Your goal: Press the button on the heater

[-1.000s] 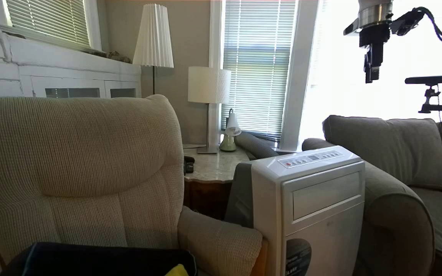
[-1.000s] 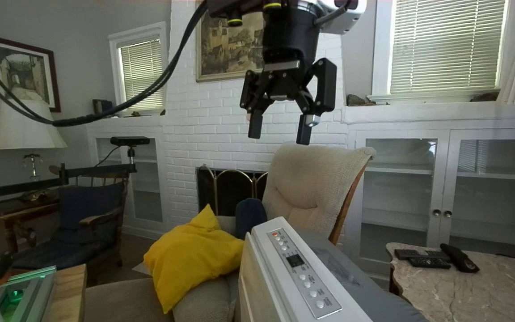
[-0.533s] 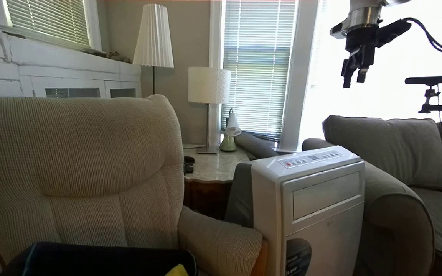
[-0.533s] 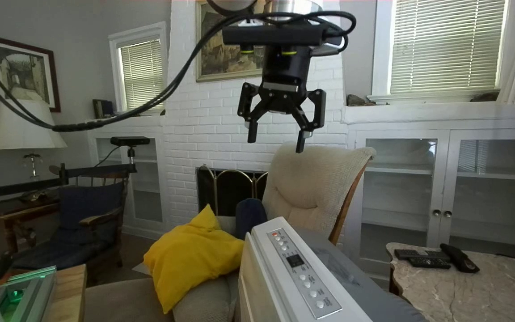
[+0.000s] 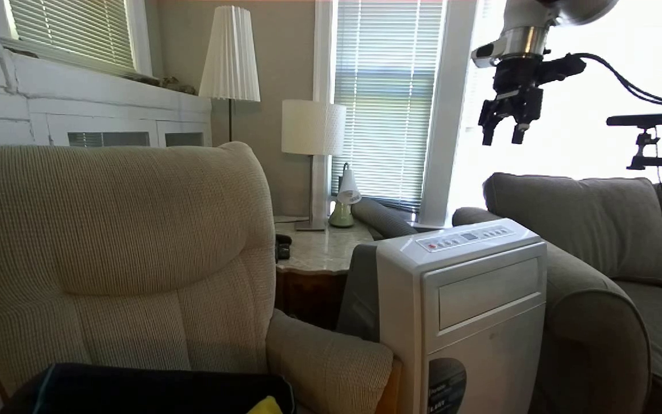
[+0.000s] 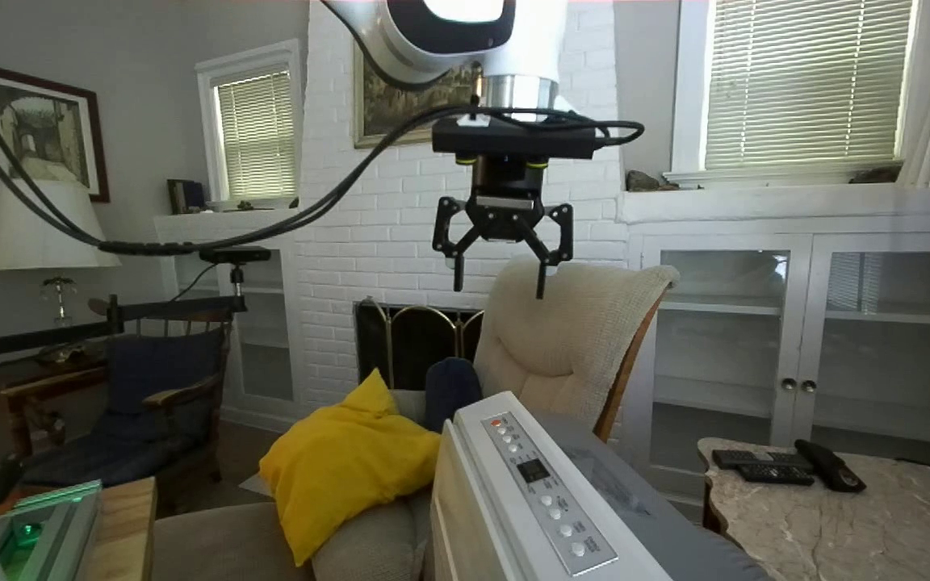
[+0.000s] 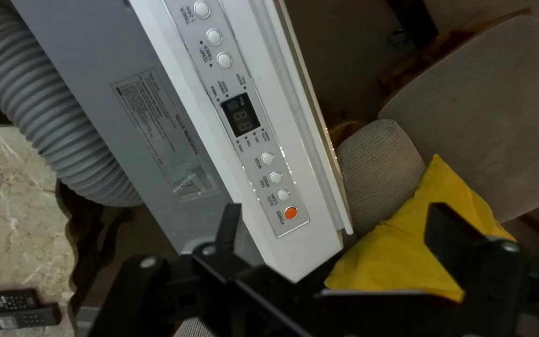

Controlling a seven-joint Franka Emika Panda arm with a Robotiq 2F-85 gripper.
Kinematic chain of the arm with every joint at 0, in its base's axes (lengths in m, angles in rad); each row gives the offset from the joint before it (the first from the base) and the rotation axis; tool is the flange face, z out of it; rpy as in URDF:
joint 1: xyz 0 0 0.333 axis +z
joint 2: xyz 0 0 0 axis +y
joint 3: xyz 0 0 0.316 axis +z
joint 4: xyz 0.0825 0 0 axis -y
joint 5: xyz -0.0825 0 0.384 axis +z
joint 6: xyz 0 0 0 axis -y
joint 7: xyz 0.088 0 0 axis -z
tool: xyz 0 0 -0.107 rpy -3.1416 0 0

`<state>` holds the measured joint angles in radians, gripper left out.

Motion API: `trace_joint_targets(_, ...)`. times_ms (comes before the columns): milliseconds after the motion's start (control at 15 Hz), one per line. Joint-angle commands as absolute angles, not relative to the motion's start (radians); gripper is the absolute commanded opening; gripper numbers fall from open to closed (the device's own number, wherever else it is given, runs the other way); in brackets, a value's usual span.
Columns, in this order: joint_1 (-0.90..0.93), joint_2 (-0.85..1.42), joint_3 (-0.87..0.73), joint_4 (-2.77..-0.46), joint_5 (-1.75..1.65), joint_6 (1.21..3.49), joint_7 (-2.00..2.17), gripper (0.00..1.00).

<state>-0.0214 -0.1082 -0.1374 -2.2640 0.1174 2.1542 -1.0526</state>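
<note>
Dropping lower in both exterior views since 1 second ago, the black, jointed, 2-fingered gripper [image 6: 500, 290] is now hanging higher than, and well apart from, the tall white boxy plastic air conditioner [image 5: 486, 351]. Its slim, straight fingers [image 6: 542, 282] are standing wide of each other. The air conditioner is standing between a ribbed beige fabric armchair [image 5: 153, 230] and a soft-cushioned grey fabric sofa [image 5: 589, 224]. Along its smooth white top, a flat silver-grey control strip [image 7: 255, 145] is carrying a round orange power button [image 7: 290, 212], a dark square display [image 7: 240, 114] and, in the wrist view, 6 round white buttons [image 7: 224, 60]. Behind it, a corrugated grey hose [image 7: 63, 117] is curving past a veined, marble-like tabletop [image 7: 12, 210]. Near the orange-button end, a crumpled yellow cloth pillow [image 7: 391, 257] is lying just beside the air conditioner.
</note>
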Motion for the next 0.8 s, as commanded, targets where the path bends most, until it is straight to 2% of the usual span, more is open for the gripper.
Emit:
trace_joint_targets(0, -0.014, -0.069, -0.110, -2.289, 0.146, 2.252, -1.124, 1.00)
trace_joint_targets(333, -0.010, 0.015, -0.066, -2.296, 0.140, 2.406, -1.125, 1.00)
trace_joint_targets(733, -0.021, -0.006, -0.058, -2.294, 0.117, 2.363, -1.094, 1.00)
